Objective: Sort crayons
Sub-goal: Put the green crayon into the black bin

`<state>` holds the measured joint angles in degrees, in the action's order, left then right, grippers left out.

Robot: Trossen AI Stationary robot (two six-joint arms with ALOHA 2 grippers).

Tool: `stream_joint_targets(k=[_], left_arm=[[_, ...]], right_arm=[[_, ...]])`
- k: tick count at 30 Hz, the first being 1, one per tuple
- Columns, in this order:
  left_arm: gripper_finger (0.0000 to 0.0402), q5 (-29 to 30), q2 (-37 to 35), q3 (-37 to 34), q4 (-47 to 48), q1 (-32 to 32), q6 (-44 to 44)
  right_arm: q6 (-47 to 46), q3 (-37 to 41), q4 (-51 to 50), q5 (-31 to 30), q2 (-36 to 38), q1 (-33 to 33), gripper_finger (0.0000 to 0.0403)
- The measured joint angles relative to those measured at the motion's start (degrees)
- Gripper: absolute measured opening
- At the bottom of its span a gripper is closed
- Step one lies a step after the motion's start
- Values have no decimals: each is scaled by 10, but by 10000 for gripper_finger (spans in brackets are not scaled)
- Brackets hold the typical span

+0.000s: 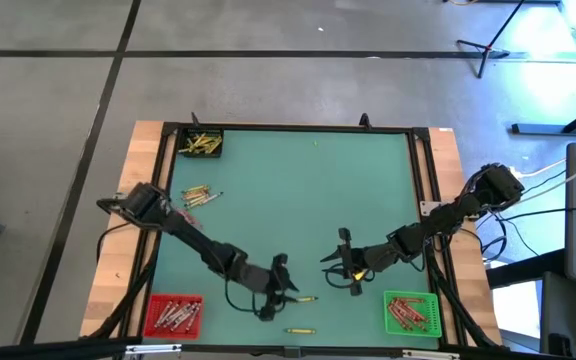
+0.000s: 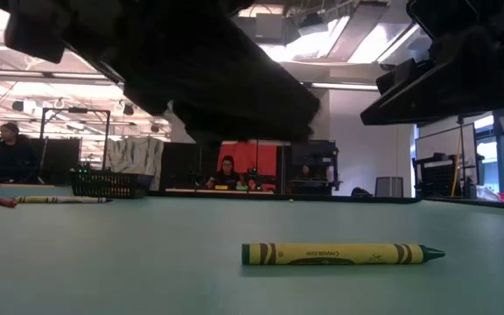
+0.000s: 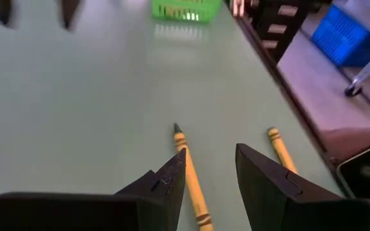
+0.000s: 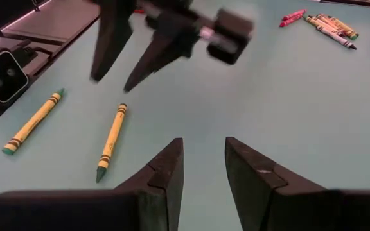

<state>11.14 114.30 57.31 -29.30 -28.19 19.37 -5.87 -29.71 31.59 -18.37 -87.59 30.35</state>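
Low view, yellow-green crayon (image 2: 339, 254) lying flat, paper-wrapped

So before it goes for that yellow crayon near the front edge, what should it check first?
1. Left gripper fingers open, nothing held: ok.
2. Nearer yellow crayon lies flat, close to those fingers: ok.
3. Crayon centred between the fingers: not ok; the left wrist view shows it beside one finger.
4. Second yellow crayon lies apart: ok.
5. Right gripper open and empty, off to the side: ok.
6. Which bin takes yellow: the dark one in the far-left corner.
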Motion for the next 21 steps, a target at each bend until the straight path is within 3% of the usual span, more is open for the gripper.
stream_joint_targets(k=[13,21], left_arm=[[117,22,88,46,23,-20,9],[67,41,89,48,60,-18,0]], right_arm=[[-5,0,3,0,0,0,111],[-5,0,5,0,0,0,111]])
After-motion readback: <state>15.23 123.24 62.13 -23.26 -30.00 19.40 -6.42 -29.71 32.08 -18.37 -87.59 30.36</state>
